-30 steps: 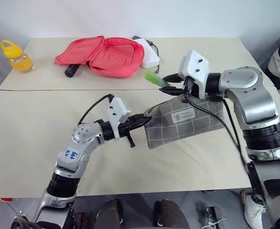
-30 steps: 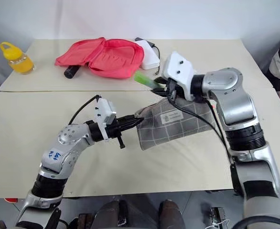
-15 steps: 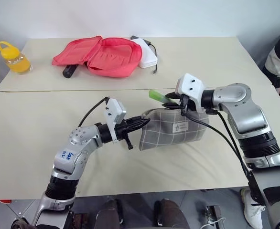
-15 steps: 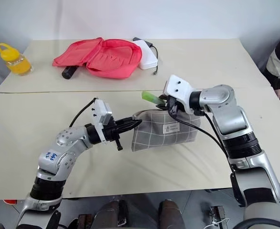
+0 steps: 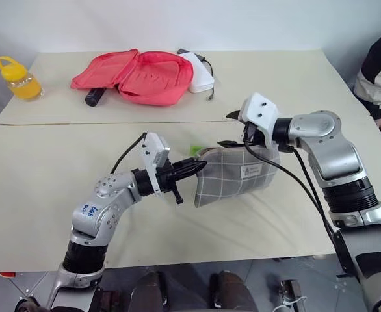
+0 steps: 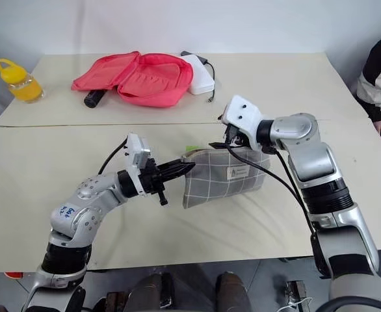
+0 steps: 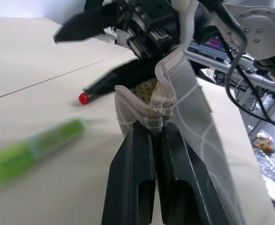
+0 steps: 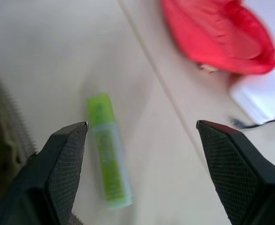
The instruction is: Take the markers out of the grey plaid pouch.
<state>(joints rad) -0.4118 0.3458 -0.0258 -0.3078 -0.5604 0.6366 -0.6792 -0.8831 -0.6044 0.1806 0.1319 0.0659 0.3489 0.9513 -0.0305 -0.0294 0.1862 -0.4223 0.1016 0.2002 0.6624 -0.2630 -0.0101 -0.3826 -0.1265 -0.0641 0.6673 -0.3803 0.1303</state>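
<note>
Now the grey plaid pouch [image 5: 233, 174] is pinched at its end by the shut left gripper [image 5: 192, 170] and held above the table [image 5: 47, 175]. A green marker [image 8: 107, 150] lies beside it, released. The right gripper [image 8: 142, 140] is spread wide, empty.

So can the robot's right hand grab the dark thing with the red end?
No. The right gripper is open above the pouch's mouth, having let go of the green marker. The dark thing is the right gripper's own finger, beside the grey plaid pouch, whose corner the left gripper pinches.
</note>
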